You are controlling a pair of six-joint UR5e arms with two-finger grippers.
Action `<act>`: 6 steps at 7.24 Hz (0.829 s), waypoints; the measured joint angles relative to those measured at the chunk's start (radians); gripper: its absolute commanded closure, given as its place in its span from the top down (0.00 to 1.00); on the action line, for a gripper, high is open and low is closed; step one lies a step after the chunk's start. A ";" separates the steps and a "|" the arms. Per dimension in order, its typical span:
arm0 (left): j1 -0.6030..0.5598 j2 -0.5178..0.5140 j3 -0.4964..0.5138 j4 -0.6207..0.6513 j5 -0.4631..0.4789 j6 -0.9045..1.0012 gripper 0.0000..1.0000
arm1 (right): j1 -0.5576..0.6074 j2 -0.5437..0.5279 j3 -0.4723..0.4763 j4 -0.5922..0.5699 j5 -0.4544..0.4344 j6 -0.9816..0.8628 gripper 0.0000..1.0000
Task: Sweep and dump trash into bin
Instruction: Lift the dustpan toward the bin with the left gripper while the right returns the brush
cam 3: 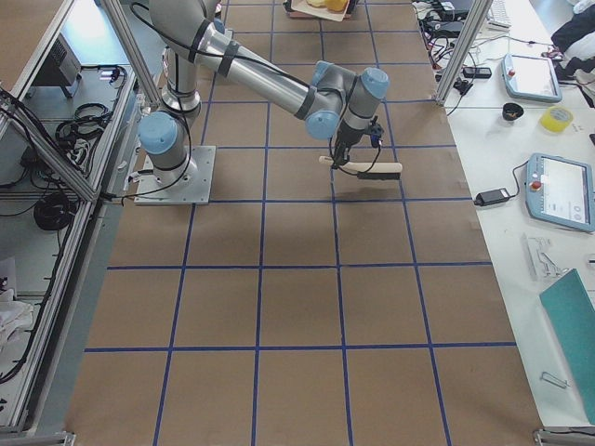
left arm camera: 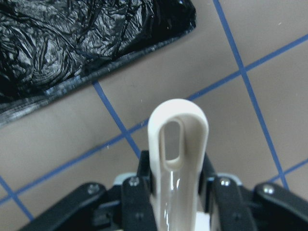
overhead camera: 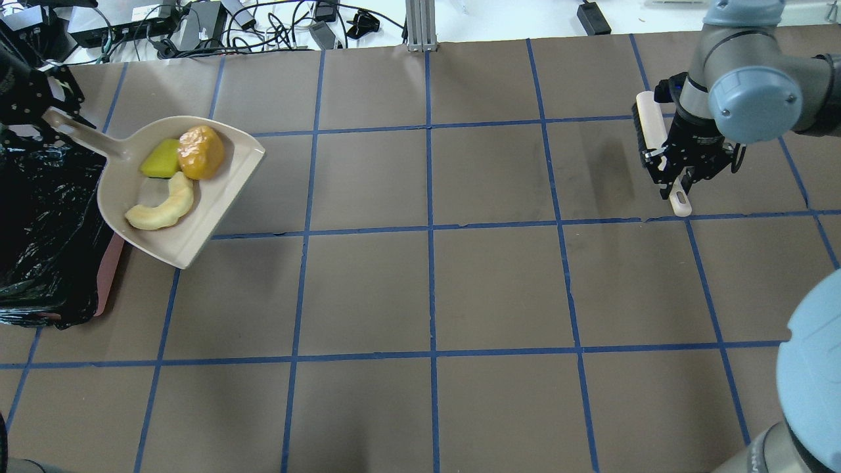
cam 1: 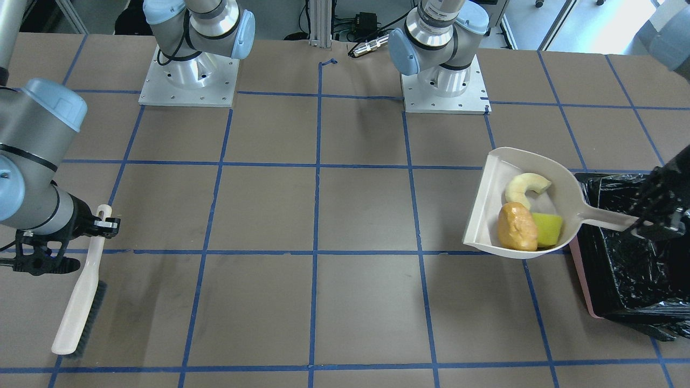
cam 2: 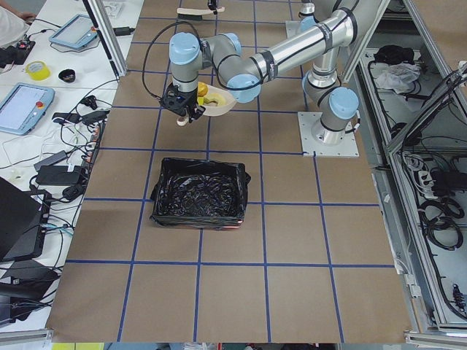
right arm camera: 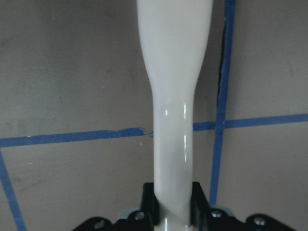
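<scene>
Blue-taped brown tabletop; left gripper (cam 1: 644,222) clamps the dustpan (cam 1: 485,210) handle, with potato piece (cam 1: 516,226), crescent slice (cam 1: 525,188) and sponge (cam 1: 549,229) beyond the fingers and the bin (cam 1: 625,280) nearby. Tipping short of the rim would likely spill trash. Right gripper (cam 1: 108,223) pinches the brush (cam 1: 81,302).

Four table (overhead camera: 499,289) views, two wrist close-ups

I could read no text, label, brand or number in any view. The tablets (cam 2: 25,106) off to the side were too small for me to make out their screens, and the bin (cam 1: 583,280), dustpan (cam 1: 488,199) and brush (cam 1: 81,302) showed plain surfaces.
</scene>
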 measured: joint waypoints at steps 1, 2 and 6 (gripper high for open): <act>0.056 -0.020 0.040 -0.002 0.003 0.078 0.00 | -0.023 0.011 0.008 -0.036 -0.002 -0.053 0.00; 0.108 -0.044 0.085 -0.007 0.004 0.149 0.00 | -0.032 0.030 0.009 -0.053 -0.007 -0.079 0.00; 0.231 -0.189 0.337 -0.081 0.004 0.344 0.00 | -0.038 0.071 -0.001 -0.080 -0.036 -0.086 0.72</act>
